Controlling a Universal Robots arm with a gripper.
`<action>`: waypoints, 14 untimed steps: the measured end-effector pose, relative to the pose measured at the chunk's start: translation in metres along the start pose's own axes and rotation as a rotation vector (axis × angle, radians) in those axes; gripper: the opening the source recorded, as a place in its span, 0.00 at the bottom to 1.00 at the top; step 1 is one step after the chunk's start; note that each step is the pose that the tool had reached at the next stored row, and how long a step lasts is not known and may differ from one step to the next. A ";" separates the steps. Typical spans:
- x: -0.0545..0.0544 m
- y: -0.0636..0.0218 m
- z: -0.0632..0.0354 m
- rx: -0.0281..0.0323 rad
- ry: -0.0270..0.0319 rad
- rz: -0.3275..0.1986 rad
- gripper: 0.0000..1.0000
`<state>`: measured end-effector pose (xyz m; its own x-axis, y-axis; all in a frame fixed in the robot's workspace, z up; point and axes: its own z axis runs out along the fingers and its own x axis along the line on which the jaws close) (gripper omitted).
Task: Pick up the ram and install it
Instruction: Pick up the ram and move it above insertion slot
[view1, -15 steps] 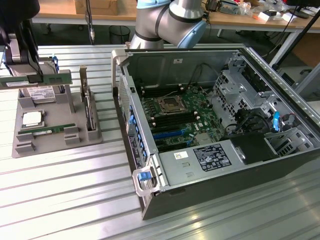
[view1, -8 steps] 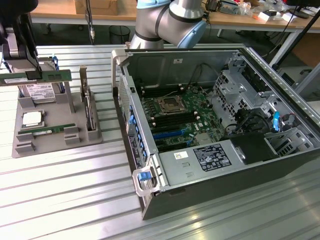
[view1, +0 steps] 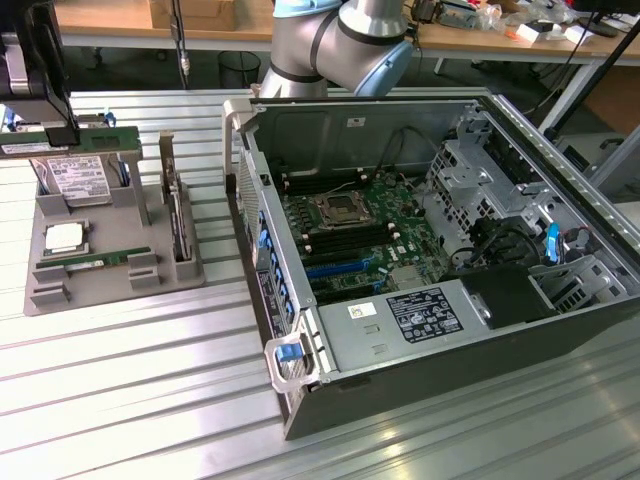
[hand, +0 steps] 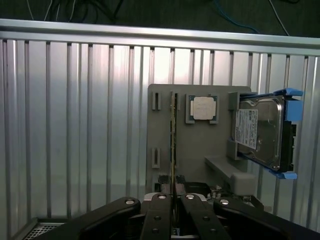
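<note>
- Ribbed desk is carrying a gray tray.
- Your jaws are clamping the ram above that tray, likely finishing the pickup.
- Installing is calling for square alignment.

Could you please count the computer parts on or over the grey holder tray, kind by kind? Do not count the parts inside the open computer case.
Long thin green RAM sticks: 2, one in the black gripper, one on the grey holder tray
Silver hard drive: 1
Square silver processor chip: 1
Upright expansion card with metal bracket: 1
Total: 5
</note>
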<state>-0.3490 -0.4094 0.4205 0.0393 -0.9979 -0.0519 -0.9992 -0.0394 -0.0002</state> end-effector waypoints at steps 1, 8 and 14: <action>0.000 0.0000 -0.0013 -0.0001 -0.0001 0.000 0.13; -0.001 0.0000 -0.0096 0.0000 -0.0012 0.000 0.13; -0.001 0.0000 -0.0148 0.0001 -0.0018 0.000 0.13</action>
<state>-0.3491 -0.4094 0.4354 0.0393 -0.9978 -0.0538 -0.9992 -0.0393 -0.0003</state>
